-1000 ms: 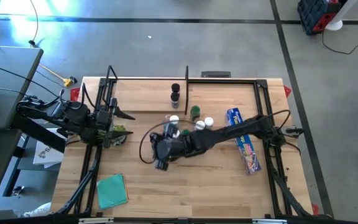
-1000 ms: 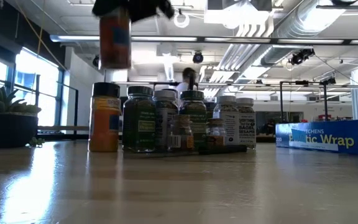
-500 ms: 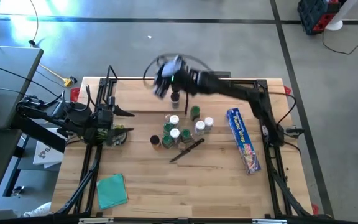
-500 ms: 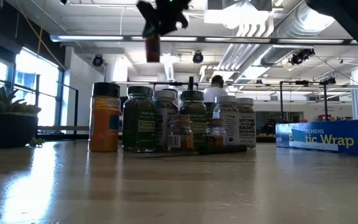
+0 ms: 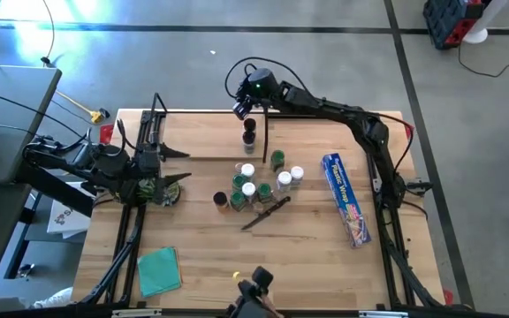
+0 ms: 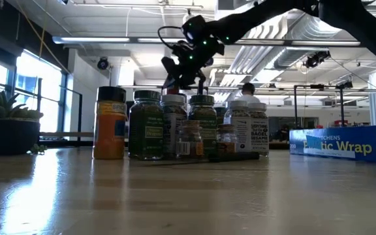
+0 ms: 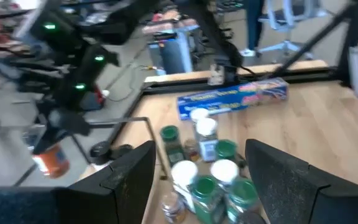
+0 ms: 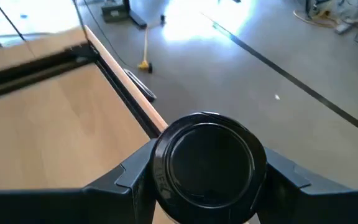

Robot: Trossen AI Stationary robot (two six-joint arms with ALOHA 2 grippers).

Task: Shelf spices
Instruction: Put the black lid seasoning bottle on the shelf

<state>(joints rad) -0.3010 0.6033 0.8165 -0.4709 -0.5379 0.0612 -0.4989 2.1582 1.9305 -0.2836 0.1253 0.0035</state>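
My right gripper point(image 5: 242, 108) is shut on a spice jar with a black cap point(image 8: 207, 163) and orange-brown contents point(image 7: 50, 160). It holds the jar in the air at the table's far edge, by the right upright rod point(image 5: 265, 113) of the shelf point(image 5: 203, 140). Two black-capped jars point(image 5: 249, 132) stand on the shelf's right end. Several more spices point(image 5: 256, 184) stand in a cluster mid-table. My left gripper point(image 5: 180, 170) waits open and empty at the table's left, pointing at that cluster point(image 7: 201, 186). My right gripper pinches the jar between its two fingers point(image 8: 129, 177), one on each side of the jar's body just below the black cap point(image 8: 207, 163). The jar is lifted clear of the table and shelf, and looks tilted in the left wrist view.
A dark-handled knife point(image 5: 266, 212) lies just in front of the cluster. The long blue wrap box point(image 5: 346, 199) lies at the right and a teal cloth point(image 5: 159, 269) at the near left. A dark object point(image 5: 254, 287) shows at the near edge. A person point(image 6: 245, 88) stands far behind.
My right gripper has swung fast from above the jar cluster mid-table toward the far edge, carrying the jar clear, and has turned as it went. It now hangs by the shelf's right rod. A dark object has come into view at the near edge.
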